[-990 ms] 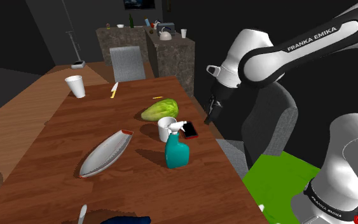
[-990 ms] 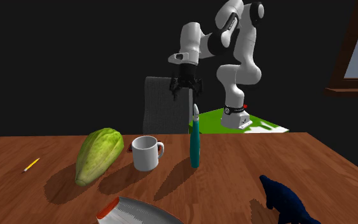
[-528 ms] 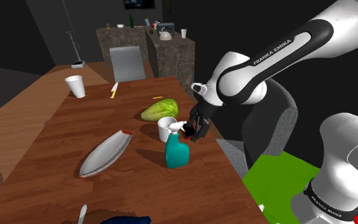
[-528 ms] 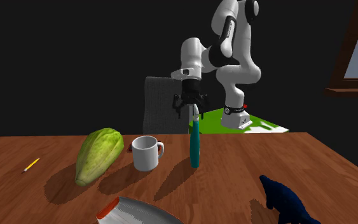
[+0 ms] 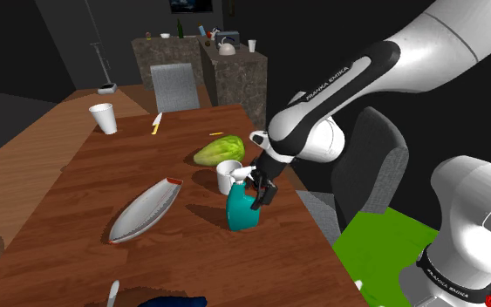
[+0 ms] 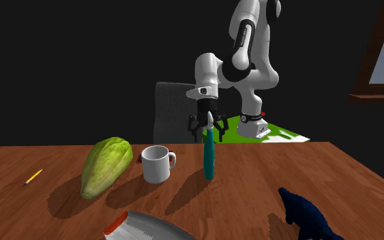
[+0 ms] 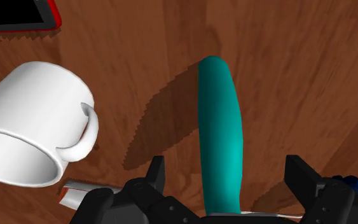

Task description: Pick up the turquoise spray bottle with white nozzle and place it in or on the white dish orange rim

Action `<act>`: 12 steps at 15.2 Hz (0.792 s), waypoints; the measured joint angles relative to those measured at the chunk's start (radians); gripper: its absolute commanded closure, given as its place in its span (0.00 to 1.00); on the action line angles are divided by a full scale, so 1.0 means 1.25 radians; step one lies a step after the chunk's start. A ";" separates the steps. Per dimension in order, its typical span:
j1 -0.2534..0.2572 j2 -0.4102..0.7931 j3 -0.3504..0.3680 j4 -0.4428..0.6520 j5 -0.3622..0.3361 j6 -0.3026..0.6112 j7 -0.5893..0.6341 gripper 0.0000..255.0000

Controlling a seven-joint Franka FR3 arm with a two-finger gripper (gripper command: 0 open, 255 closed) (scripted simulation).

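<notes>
The turquoise spray bottle (image 5: 242, 210) with its white nozzle (image 5: 242, 172) stands upright on the wooden table, beside a white mug (image 5: 228, 177). My gripper (image 5: 260, 188) hangs open just over the bottle's top, on the nozzle's side nearest the table edge. In the wrist view the bottle (image 7: 220, 140) runs between the two fingers (image 7: 153, 173), which stand well apart and do not touch it. From the second exterior view the gripper (image 6: 207, 125) sits at the top of the bottle (image 6: 209, 154). The white dish with an orange rim (image 5: 145, 210) lies on the shoulder view's left of the bottle.
A green cabbage (image 5: 217, 150) lies behind the mug. A red-edged phone (image 7: 18, 16) lies near the table edge. A white cup (image 5: 104, 118), a pencil (image 6: 33, 177) and a dark blue object (image 6: 309, 215) are also on the table. A grey chair (image 6: 175, 112) stands behind it.
The arm has swung down and toward the shoulder view's left, bringing the open gripper from above the table edge to the bottle's top. The bottle has not moved.
</notes>
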 measured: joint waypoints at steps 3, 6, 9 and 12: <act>0.021 0.039 -0.009 0.016 0.079 -0.001 -0.059 0.00; 0.024 0.045 -0.008 0.018 0.092 0.000 -0.067 0.00; 0.024 0.045 -0.008 0.018 0.093 0.000 -0.068 1.00; 0.024 0.045 -0.008 0.019 0.093 0.000 -0.068 1.00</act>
